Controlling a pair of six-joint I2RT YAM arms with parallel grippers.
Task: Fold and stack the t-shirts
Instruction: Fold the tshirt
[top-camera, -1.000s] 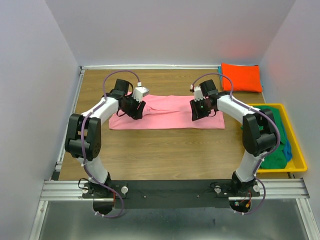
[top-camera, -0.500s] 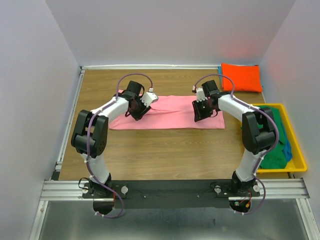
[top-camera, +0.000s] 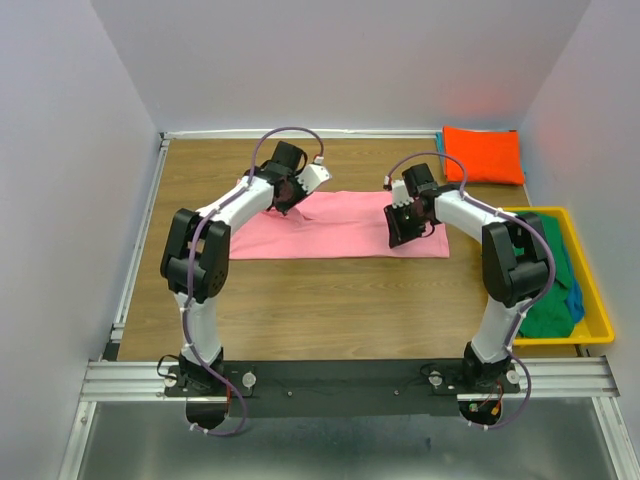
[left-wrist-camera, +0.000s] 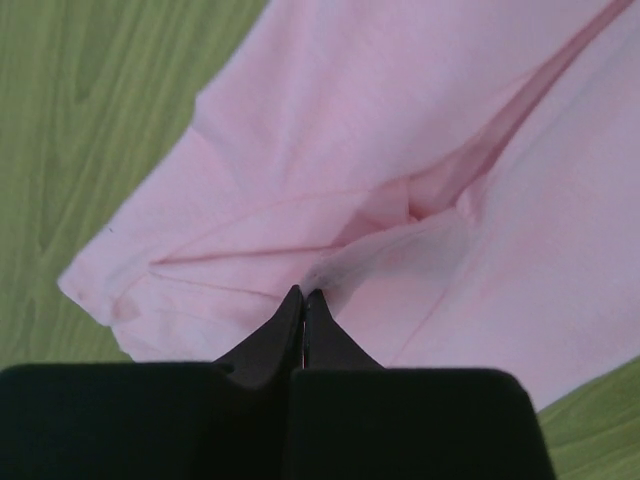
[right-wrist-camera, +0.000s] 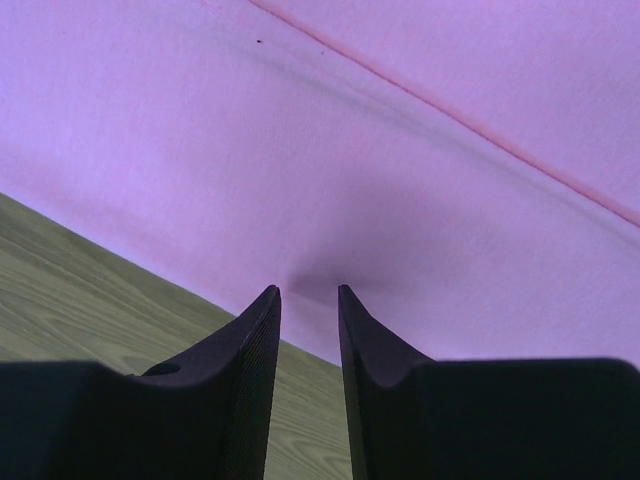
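Folding is beginning: the left gripper is clamping a fold in the left part of the pink shirt, in from its edges. The right gripper is resting on it, jaws apart, and likely needs to close next.

pink t-shirt cropped, green t-shirt probably part-hidden

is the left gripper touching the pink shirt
Touching. The left wrist view shows the left gripper shut, its tips pinching a raised fold of the pink t-shirt.

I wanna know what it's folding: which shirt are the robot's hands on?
The pink t-shirt, spread out mid-table. The orange shirt lies folded in the far corner; the green shirt and blue shirt sit in the yellow bin.
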